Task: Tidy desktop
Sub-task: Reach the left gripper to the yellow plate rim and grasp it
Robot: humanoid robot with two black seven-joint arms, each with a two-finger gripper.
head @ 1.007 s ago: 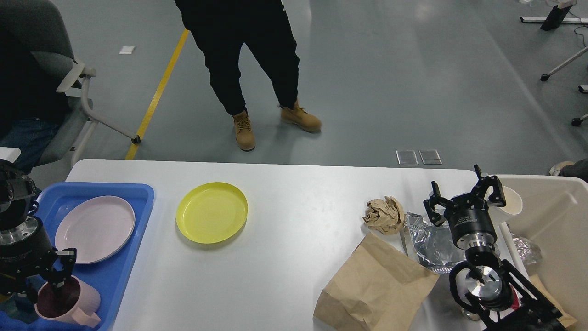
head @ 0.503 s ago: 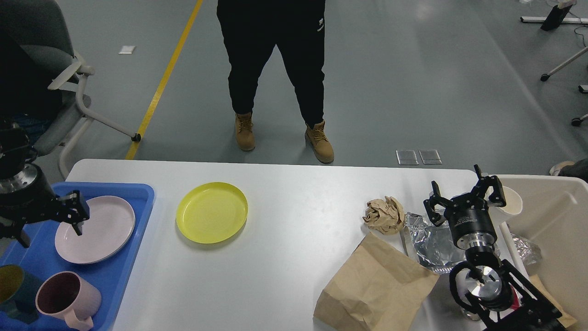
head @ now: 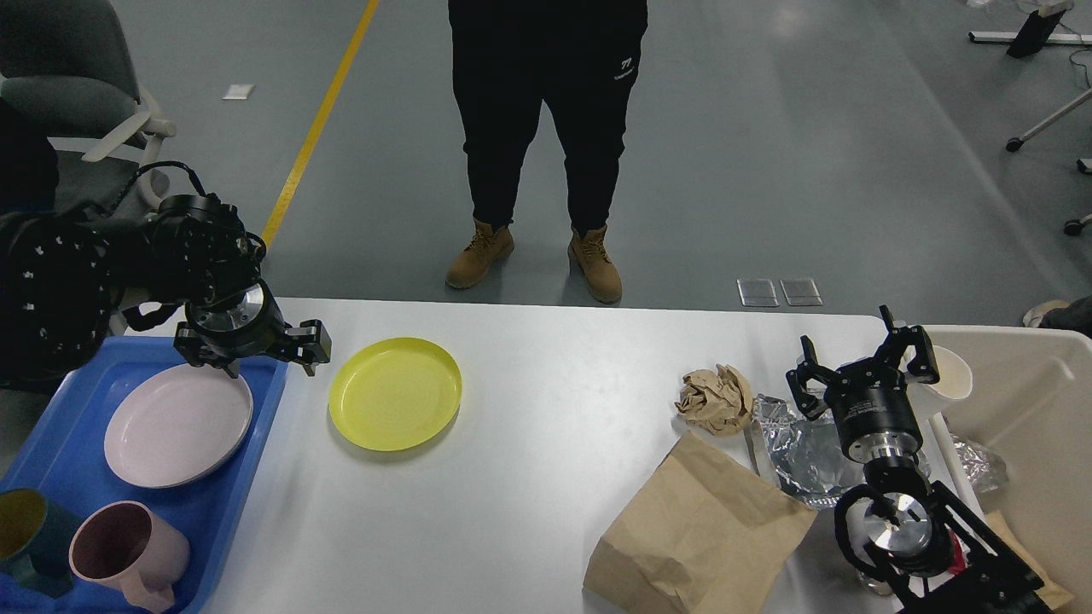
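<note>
left gripper (head: 253,352): fingers spread wide, nothing between them, hanging over the far right corner of the blue tray (head: 51,443), just beside the yellow plate (head: 395,392). right gripper (head: 863,362): fingers splayed and empty, above the foil sheet (head: 802,448), near the beige bin (head: 1036,409).

step, by my reading: left arm lining up for the yellow plate, the one dish loose on the desktop (head: 546,495). next move calls for dropping onto the plate's near rim and pinching the thin lip; smooth shallow plastic, likely to slide.

tray holds a pale pink plate (head: 177,424), a pink mug (head: 128,554) and a teal cup (head: 24,533), all glossy. right end of the desktop: crumpled brown paper ball (head: 715,399), creased flat paper bag (head: 695,533), wrinkled foil. white matte desktop fills the lower view.
</note>
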